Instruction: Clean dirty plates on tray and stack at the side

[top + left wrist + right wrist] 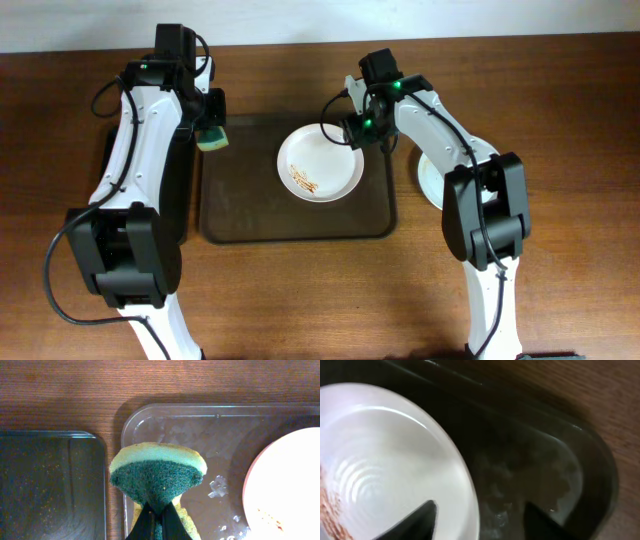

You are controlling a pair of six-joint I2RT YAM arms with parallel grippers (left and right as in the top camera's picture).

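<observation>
1. Table (560,120): brown wood, carries everything below.
2. Tray (250,200): dark brown with a raised rim, at the table's centre. Its floor is bare except for item 4.
3. Black tray (50,485): smaller, just left of the tray and partly under the left arm.
4. White plate (320,163): lies flat in the tray's far right part. Brown-orange streaks (303,181) mark its near-left inner face, so it is not yet cleaned.
5. Second plate (428,185): pale, on the table right of the tray, mostly hidden by the right arm.
6. Sponge (157,472): yellow with a green scouring face. It is pinched in the closed left gripper (157,527) above the tray's far left corner, well apart from the white plate.
7. Right gripper (479,522): jaws apart and holding nothing.

Hazard: a closing pinch on so thin and sloped a rim may slip. That would skid the plate across the tray or tip it as it lifts. Scrubbing an unsteadied plate would likewise push it about.

Position: the white plate's right rim runs between the right gripper's jaws, one finger over the plate and the other over the tray floor.
</observation>
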